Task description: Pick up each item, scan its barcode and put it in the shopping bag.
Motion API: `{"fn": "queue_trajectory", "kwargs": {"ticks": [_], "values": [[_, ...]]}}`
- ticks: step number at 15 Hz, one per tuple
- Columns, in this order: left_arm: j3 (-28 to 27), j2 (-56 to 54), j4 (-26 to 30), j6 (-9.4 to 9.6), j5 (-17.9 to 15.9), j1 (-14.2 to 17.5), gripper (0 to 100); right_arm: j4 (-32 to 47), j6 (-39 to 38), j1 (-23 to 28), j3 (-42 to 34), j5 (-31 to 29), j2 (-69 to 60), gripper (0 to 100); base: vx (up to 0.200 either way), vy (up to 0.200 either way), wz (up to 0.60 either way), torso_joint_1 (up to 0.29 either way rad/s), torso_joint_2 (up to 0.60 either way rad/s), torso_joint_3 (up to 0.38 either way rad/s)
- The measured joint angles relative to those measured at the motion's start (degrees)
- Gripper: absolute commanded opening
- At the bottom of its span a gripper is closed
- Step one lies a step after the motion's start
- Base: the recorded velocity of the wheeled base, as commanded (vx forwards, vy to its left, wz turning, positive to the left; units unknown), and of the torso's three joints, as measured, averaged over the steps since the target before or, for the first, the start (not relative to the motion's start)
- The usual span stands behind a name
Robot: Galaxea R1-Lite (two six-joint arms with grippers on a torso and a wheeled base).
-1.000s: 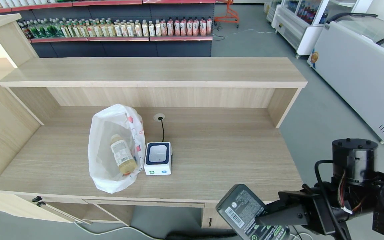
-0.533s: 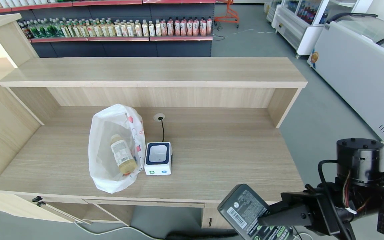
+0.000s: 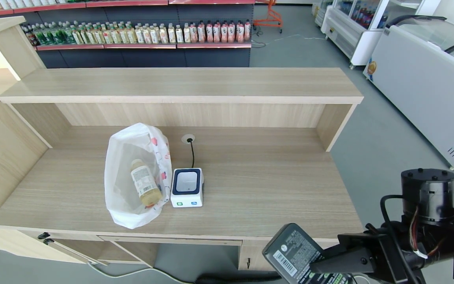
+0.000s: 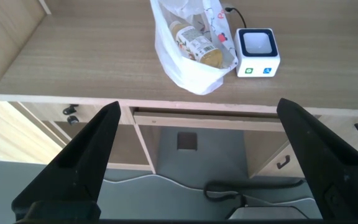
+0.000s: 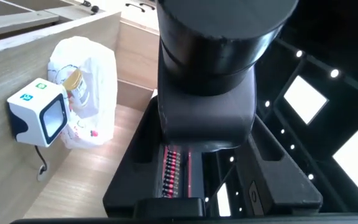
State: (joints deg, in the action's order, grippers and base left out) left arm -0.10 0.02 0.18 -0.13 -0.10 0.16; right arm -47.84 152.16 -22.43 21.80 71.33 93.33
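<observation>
My right gripper is shut on a dark grey flat pack with a white barcode label, held in front of and above the counter's front right edge. A white plastic shopping bag lies on the counter's left half with a yellow-capped bottle inside. Right beside the bag stands the white barcode scanner, window facing up. In the left wrist view my left gripper is open and empty, high in front of the counter, with the bag and scanner beyond it. The right wrist view has the bag and scanner.
The wooden counter has a raised back shelf and side walls. The scanner's cable runs to a grommet. Chest freezers stand at the right, and drink shelves behind. Drawers sit under the counter's front edge.
My right gripper and the dark pack have shifted a little to the right and downward in the head view. Bag, bottle and scanner have not moved.
</observation>
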Motion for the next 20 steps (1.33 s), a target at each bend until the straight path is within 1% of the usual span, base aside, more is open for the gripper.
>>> {"fn": "queue_trajectory", "kwargs": {"ticks": [11, 20], "values": [[0.0, 0.0, 0.0, 0.02, 0.0, 0.0, 100, 0.0, 0.2, 0.1, 2.2, -0.2, 5.9, 0, 0.000, 0.000, 0.00, 0.000, 0.00, 0.000], [0.0, 0.0, 0.0, 0.04, 0.0, 0.0, 100, 0.0, 0.2, 0.2, 1.8, -0.3, 6.3, 0, 0.000, 0.000, 0.00, 0.000, 0.00, 0.000]]}}
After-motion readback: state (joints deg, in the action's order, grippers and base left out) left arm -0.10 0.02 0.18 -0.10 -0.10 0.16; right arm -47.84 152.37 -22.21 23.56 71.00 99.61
